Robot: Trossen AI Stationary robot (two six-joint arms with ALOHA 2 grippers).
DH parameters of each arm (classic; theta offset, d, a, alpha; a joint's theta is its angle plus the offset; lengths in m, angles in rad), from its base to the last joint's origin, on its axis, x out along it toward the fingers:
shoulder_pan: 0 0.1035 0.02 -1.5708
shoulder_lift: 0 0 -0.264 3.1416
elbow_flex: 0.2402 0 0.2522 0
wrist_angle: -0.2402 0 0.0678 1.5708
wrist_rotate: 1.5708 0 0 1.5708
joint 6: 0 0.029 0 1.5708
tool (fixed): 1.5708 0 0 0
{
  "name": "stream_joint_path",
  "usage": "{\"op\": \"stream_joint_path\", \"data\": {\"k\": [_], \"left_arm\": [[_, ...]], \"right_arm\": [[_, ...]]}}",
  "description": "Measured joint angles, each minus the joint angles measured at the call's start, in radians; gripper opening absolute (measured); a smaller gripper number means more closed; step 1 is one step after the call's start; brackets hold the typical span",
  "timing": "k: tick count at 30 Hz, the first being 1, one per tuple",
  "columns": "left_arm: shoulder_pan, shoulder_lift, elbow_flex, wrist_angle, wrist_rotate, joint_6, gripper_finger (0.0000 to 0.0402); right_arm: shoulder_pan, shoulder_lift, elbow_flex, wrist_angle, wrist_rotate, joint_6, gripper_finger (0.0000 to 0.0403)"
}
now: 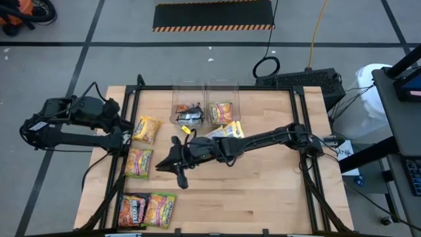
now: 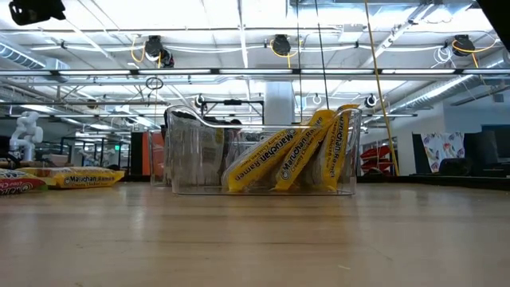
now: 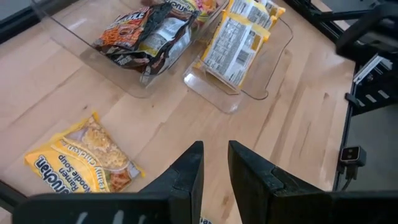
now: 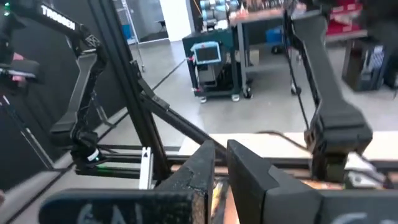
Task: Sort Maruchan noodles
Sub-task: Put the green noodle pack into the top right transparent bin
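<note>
Right gripper point(image 1: 179, 158) over table point(image 1: 263, 191) — fingers near-closed, empty

Before me a pale wooden table top point(image 1: 263, 191) is lying inside a black metal frame point(image 1: 314, 191), and two clear plastic bins point(image 1: 205, 88) are sitting side by side at its far edge; beyond them a black-and-orange striped floor mat point(image 1: 212, 14) is stretching across the grey floor

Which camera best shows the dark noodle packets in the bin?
Left wrist view: the dark noodle packets lie crumpled in their clear bin. High view shows them small; low view only through the bin wall; right wrist view misses them.
</note>
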Motion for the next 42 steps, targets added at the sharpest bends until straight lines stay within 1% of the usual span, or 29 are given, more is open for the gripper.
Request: {"op": "stream_joint_path", "data": {"k": [3, 6, 10, 11, 13, 17, 19, 21, 25, 28, 37, 42], "left_arm": [[0.0, -0.009, 0.0, -0.012, 0.007, 0.015, 0.0079], [0.0, -0.012, 0.0, -0.026, 0.009, 0.032, 0.0079], [0.0, -0.017, 0.0, -0.057, 0.027, 0.038, 0.0079], [0.0, -0.016, 0.0, -0.06, 0.027, 0.044, 0.0079], [0.0, -0.015, 0.0, -0.072, 0.03, 0.051, 0.0079], [0.0, -0.015, 0.0, -0.076, 0.03, 0.063, 0.0079], [0.0, -0.016, 0.0, -0.077, 0.03, 0.066, 0.0079], [0.0, -0.016, 0.0, -0.081, 0.03, 0.071, 0.0079], [0.0, -0.016, 0.0, -0.082, 0.03, 0.073, 0.0079], [0.0, -0.016, 0.0, -0.101, 0.03, 0.082, 0.0079], [0.0, -0.016, 0.0, -0.129, 0.03, 0.092, 0.0079], [0.0, -0.015, 0.0, -0.129, 0.03, 0.092, 0.0079]], "right_arm": [[0.01, 0.0, 0.0, -0.044, 0.0, 0.04, 0.0041], [0.024, 0.0, 0.0, -0.134, -0.003, 0.073, 0.0041], [0.04, 0.001, 0.0, -0.238, -0.077, 0.169, 0.0041], [0.043, 0.001, -0.002, -0.26, -0.08, 0.193, 0.0041], [0.048, 0.0, -0.02, -0.275, -0.079, 0.242, 0.0041], [0.051, 0.001, -0.067, -0.281, -0.078, 0.394, 0.0041], [0.052, 0.0, -0.1, -0.261, -0.078, 0.445, 0.0041], [0.052, 0.0, -0.14, -0.203, -0.079, 0.509, 0.0043], [0.057, 0.002, -0.224, 0.018, -0.078, 0.622, 0.0055], [0.07, 0.0, -0.272, 0.116, -0.077, 0.688, 0.0067], [0.141, 0.001, -0.282, 0.14, -0.075, 0.718, 0.0099], [0.16, 0.015, -0.281, 0.095, 0.011, 0.714, 0.01]]}}
